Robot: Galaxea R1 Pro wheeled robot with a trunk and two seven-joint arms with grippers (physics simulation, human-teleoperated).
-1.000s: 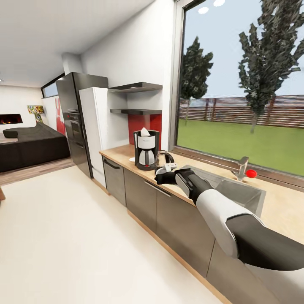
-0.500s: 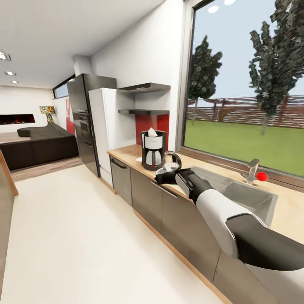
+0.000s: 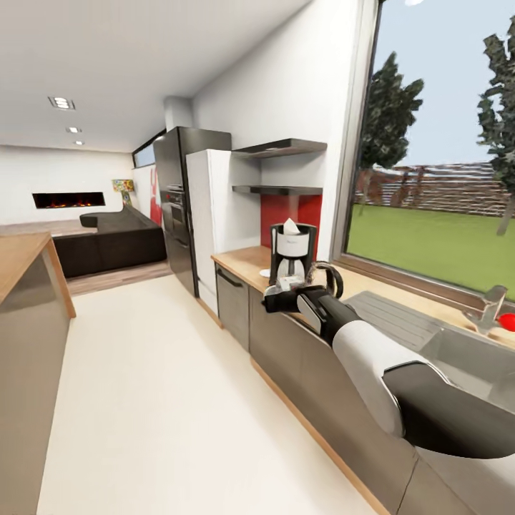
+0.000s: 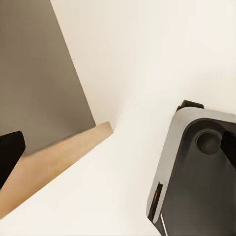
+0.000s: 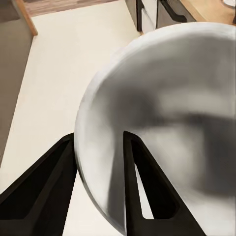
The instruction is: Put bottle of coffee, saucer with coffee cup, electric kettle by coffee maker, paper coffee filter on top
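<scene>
the black drip coffee maker [image 3: 292, 255] stands on the wooden desk [image 3: 239, 259] wearing its white paper filter [image 3: 290, 227], while the right hand [image 3: 272, 298] grips the shiny steel electric kettle [image 5: 162, 123], carried near but not yet set down.

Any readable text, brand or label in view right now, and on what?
None can be read.
coffee maker: a faint dark mark on its white front panel, too small and blurred to read.
electric kettle, held in the right end effector: bare metal facing the camera, no lettering visible.
</scene>
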